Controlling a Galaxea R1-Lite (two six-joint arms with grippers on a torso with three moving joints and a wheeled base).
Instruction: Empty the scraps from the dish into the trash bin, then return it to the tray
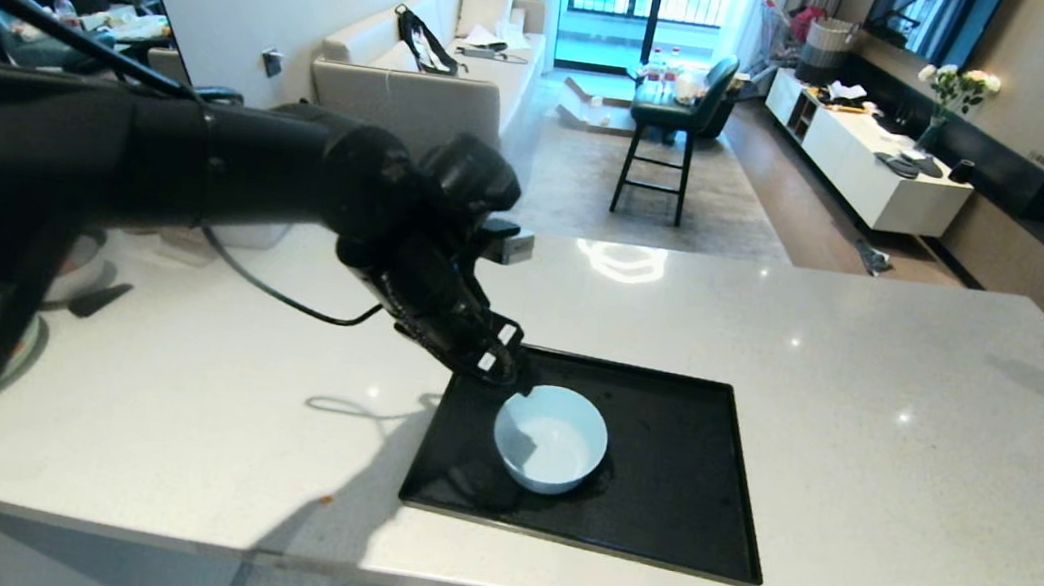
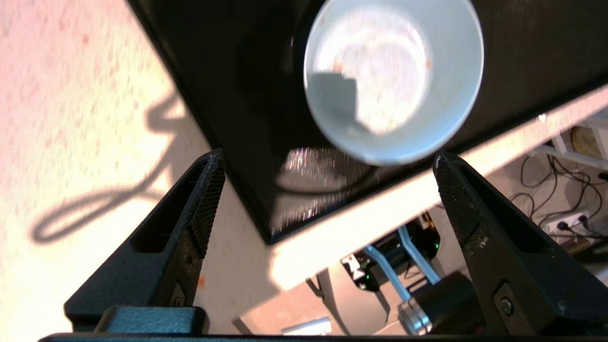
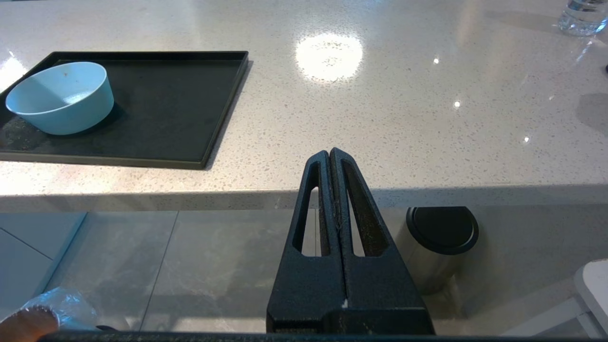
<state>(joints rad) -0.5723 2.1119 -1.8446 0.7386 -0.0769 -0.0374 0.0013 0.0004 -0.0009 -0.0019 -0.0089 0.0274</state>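
Left gripper (image 1: 511, 372), fingers spread, hovers beside one dish (image 1: 550, 438), bare but for specks, upright on one tray (image 1: 682, 455).

The pale blue dish (image 1: 550, 438) stands upright, empty, on the black tray (image 1: 670, 474).

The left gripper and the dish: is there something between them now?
Nothing. In the left wrist view the open left gripper faces the dish across only a bare strip of tray.
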